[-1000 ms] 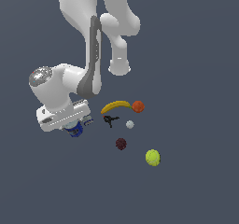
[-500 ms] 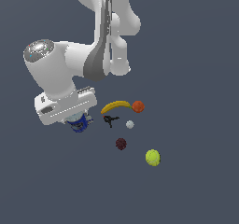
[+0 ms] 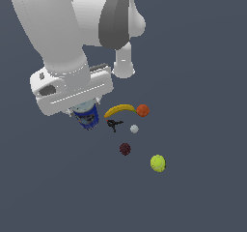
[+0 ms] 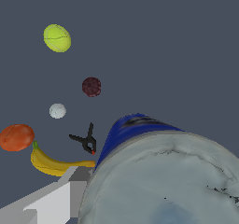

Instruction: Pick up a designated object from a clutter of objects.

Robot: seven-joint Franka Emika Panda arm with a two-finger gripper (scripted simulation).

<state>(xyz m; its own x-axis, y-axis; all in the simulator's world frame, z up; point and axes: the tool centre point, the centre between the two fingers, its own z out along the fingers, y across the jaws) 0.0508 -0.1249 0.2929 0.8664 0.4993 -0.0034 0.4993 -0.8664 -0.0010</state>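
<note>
The blue can (image 3: 87,116) with white label marks hangs under my white hand in the exterior view, held off the floor. My gripper (image 3: 85,109) is shut on it; the fingers are mostly hidden by the hand. In the wrist view the can's blue side (image 4: 125,130) and silver-grey lid (image 4: 170,183) fill the near corner, beside one grey finger (image 4: 58,200). The clutter lies to the exterior view's right of the can: a yellow banana (image 3: 120,109), an orange ball (image 3: 143,110) and a black clamp (image 3: 113,124).
A white ball (image 3: 134,128), a dark red ball (image 3: 125,149) and a yellow-green tennis ball (image 3: 157,163) lie on the dark grey floor. The arm's base (image 3: 123,69) stands behind the clutter. No grey piece shows.
The arm has risen and swung toward the exterior camera, carrying the blue can up with it. The other objects have not moved.
</note>
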